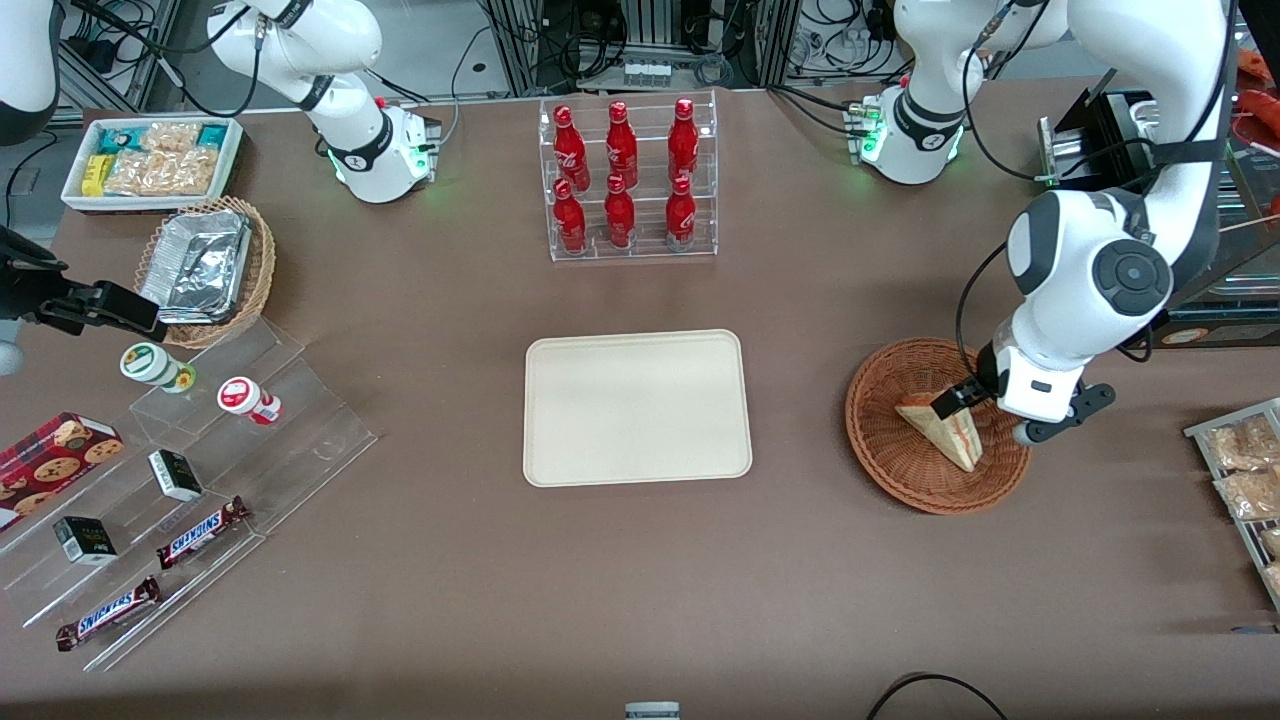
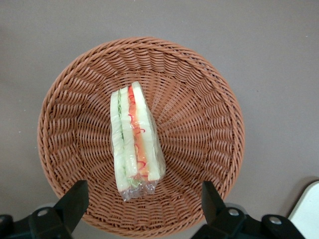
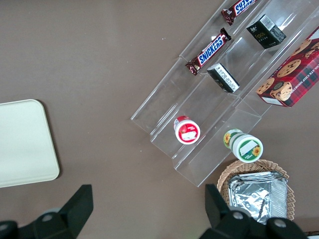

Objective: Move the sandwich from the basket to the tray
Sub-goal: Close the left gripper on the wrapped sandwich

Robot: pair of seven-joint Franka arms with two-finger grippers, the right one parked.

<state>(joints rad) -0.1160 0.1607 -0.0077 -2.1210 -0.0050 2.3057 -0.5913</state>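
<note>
Reddish-brown wicker forms the basket, which sits on the brown table toward the working arm's end, well apart from the cream tray at the middle. The sandwich lies inside the basket on its side, wrapped in clear film, its red, orange and green filling layers showing along the cut edge. The claw hangs above the basket with its fingers spread wide to either side of the sandwich, touching nothing. The tray is bare.
</note>
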